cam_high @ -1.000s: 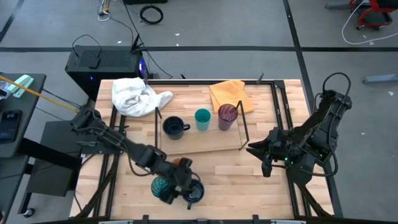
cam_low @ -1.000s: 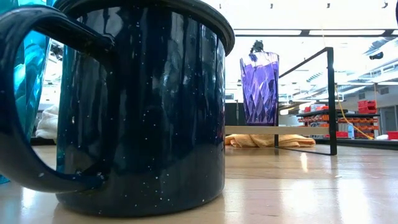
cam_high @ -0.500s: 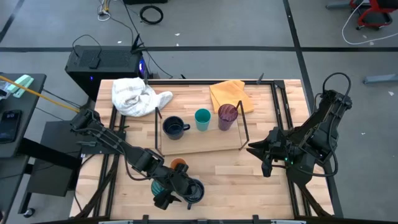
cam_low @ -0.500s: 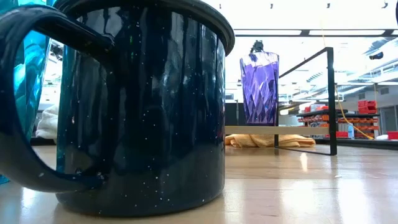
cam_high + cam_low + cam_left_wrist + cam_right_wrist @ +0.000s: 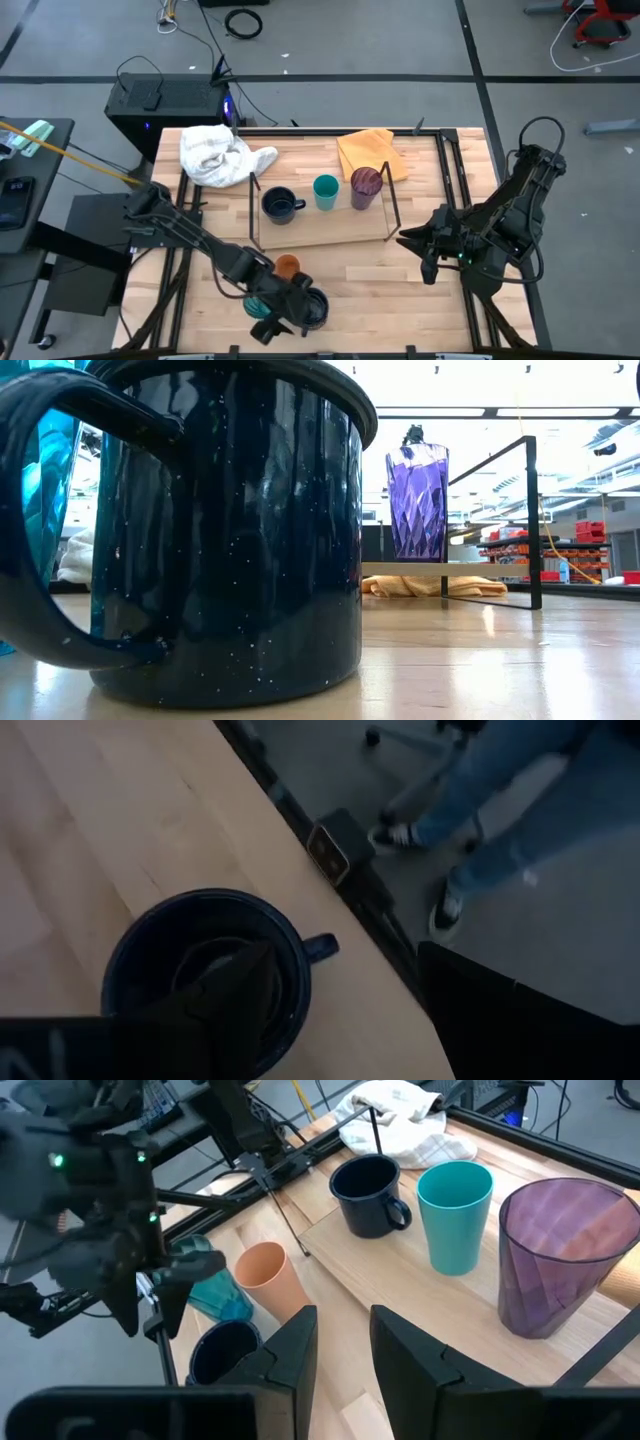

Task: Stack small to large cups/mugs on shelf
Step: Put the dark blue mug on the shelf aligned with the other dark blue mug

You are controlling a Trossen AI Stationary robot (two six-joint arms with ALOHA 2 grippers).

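My left gripper [image 5: 272, 318], fingers spread, hovers over the navy mug [image 5: 311, 308]; right gripper [image 5: 338, 1342] slightly parted, empty, at 3 o'clock.

Two dark jointed arms, black cable looped on the right, small green lights glowing

A robotics lab or workshop. A wooden table [image 5: 400, 275] on a black metal frame stands on a grey floor [image 5: 400, 40] marked with dark tape lines. Two dark robot arms are mounted at the table's sides. Loose cables [image 5: 244, 21] lie coiled on the floor beside a black computer case [image 5: 165, 108] with a blue light. A red wheeled chair [image 5: 598, 20] sits in a far corner. Beyond the table, strip lights [image 5: 520, 410] hang over shelving with orange bins [image 5: 515, 550]. A person's legs [image 5: 490, 810], in jeans and sneakers, stand at the table's edge.
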